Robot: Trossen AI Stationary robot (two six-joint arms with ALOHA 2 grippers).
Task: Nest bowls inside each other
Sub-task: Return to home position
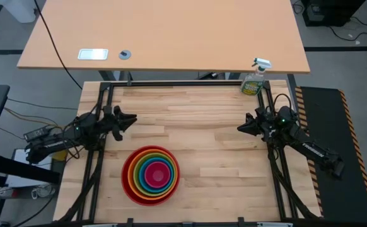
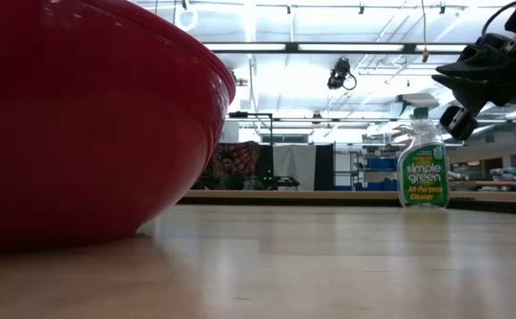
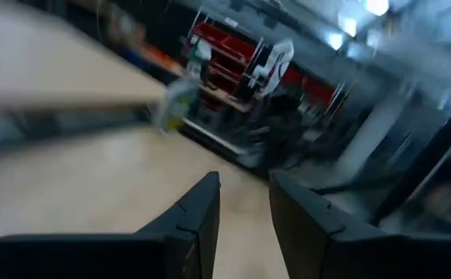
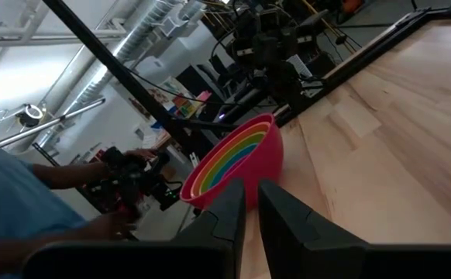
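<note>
Butcher-block table (image 1: pixel 221 157) in a big workshop, bright strip lights overhead, shelving way off in the background; looks to me like the job's basically done. The bowls (image 1: pixel 151 174) sit as one nested stack close to the front edge, left of centre; red bowl (image 2: pixel 81 115) on the outside, rainbow rings inside it, magenta bowl (image 1: pixel 153 174) in the very middle; everything looks seated level, nothing cocked that I can see.

Left gripper (image 1: pixel 130 118) hangs by the left edge, back from the stack and well apart from it; fingers narrow, a slim gap with nothing in it. Right gripper (image 1: pixel 240 128) is over by the right edge, pointing inward; fingers all but closed, also empty.

So what's left is parking the arms, I reckon; the way to do that well is to pull each arm straight back toward its own side, stay high, and not swing low over the stack; a clipped rim would slide the whole lot, since glossy plastic on smooth wood probably won't grip much.

Other stuff: spray bottle (image 1: pixel 253 82) stands at the back right corner, near the right arm, so that's the one thing I'd watch on that side; a bigger desk (image 1: pixel 171 31) sits beyond the back edge; a person's sleeve (image 4: pixel 8 209) shows off the table, out of the way.
</note>
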